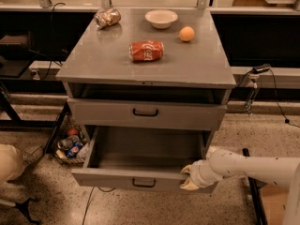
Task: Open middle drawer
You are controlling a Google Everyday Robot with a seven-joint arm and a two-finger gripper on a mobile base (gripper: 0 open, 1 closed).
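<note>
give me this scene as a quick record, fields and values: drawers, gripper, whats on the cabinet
middle drawer: pulled well out, small black loop handle at centre of its front
upper drawer: only slightly out
gripper: at the right end of the middle drawer's front, arm reaching in from the right
cabinet top: grey, holds four items
red can: lying on its side, near the middle
white bowl: at the back
orange: right of the bowl, apart from it
crumpled shiny can: back left

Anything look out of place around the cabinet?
The red can lies on its side on the cabinet top, and the upper drawer looks ajar. The tool is at the right front corner of the open middle drawer.
</note>
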